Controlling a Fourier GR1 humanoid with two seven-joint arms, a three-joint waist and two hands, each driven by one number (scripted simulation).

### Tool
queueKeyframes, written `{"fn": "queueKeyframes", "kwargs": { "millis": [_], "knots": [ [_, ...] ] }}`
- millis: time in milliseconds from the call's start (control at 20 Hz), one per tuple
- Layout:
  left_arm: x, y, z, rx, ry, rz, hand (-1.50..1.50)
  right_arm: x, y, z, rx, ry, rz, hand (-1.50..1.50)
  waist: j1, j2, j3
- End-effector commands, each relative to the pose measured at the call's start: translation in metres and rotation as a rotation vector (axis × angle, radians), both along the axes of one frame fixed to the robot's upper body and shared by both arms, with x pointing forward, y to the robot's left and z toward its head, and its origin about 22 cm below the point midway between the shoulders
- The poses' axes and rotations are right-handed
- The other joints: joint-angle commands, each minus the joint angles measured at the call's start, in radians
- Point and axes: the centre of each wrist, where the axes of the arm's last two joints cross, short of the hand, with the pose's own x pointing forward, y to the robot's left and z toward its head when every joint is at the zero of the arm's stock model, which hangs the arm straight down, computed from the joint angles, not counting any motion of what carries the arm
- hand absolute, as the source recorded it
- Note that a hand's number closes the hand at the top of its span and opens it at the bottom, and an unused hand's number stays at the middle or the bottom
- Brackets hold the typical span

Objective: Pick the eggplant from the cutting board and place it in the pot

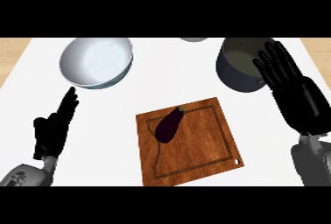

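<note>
A dark purple eggplant lies on the wooden cutting board, near its upper left, with the stem end pointing up and right. At the top right stands the dark grey pot. My right hand is open, fingers straight, raised in front of the pot's right side and hiding part of its rim. It is well to the right of the eggplant and holds nothing. My left hand is open at the left, fingers pointing up, apart from the board.
A pale blue-white bowl sits at the top left. A small grey object shows at the top edge, mostly cut off. White counter surrounds the board; a wooden strip runs along either side.
</note>
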Motion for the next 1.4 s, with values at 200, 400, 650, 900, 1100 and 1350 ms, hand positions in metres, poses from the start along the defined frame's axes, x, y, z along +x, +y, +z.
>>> {"fn": "queueKeyframes", "kwargs": {
  "millis": [200, 400, 650, 900, 1100, 1350],
  "knots": [
    [0.043, -0.010, 0.078, -0.126, -0.317, -0.027, 0.00, 0.053, -0.030, 0.009, -0.052, 0.007, 0.086, 1.50, 0.038, 0.003, -0.010],
    [0.042, -0.022, 0.073, -0.180, -0.323, -0.061, 0.00, 0.039, -0.060, -0.008, -0.579, 0.050, -0.255, -1.50, 0.032, 0.011, -0.013],
    [0.037, -0.014, 0.076, -0.217, -0.307, -0.065, 0.00, 0.028, -0.030, -0.061, -0.636, -0.128, -0.020, -1.50, 0.020, -0.004, -0.010],
    [0.043, -0.005, 0.066, -0.213, -0.325, -0.028, 0.00, 0.023, -0.041, -0.025, -0.818, -0.129, 0.049, -1.50, 0.007, -0.007, -0.011],
    [0.044, -0.016, 0.063, -0.212, -0.319, -0.046, 0.00, 0.037, 0.010, -0.012, -0.987, -0.062, 0.143, -1.50, 0.017, -0.005, -0.012],
    [0.048, -0.006, 0.074, -0.197, -0.319, -0.039, 0.00, 0.041, 0.040, 0.011, -1.131, 0.001, 0.233, -1.50, 0.013, -0.006, -0.011]
  ]
}}
